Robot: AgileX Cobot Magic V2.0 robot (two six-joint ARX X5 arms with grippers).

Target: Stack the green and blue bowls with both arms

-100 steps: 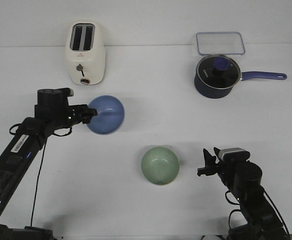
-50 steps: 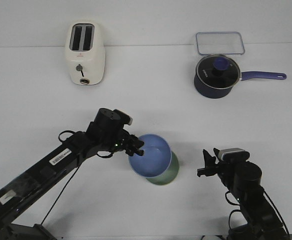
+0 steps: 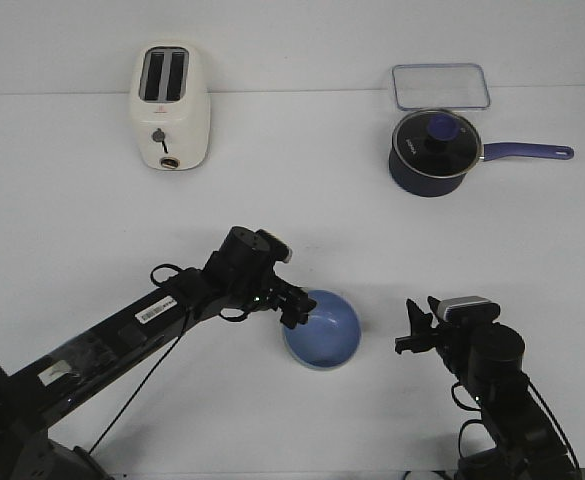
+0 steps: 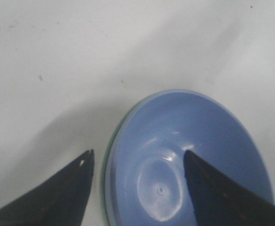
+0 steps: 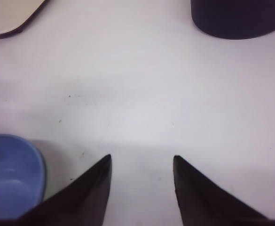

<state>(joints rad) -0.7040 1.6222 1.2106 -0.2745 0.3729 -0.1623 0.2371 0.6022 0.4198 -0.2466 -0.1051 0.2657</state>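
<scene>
Resting nested inside the green bowl point(image 4: 107, 165), the glossy blue bowl point(image 3: 322, 329) hides it; left gripper point(image 3: 296, 306) spread astride its rim, right gripper point(image 3: 410, 329) spread, empty.

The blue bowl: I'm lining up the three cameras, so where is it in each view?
Front view: blue bowl low, centre, by the left gripper.
Left wrist view: lower right, between the fingers, green rim peeking out.
Right wrist view: bottom left corner.
Shared landmark: the bowl's rim.
</scene>
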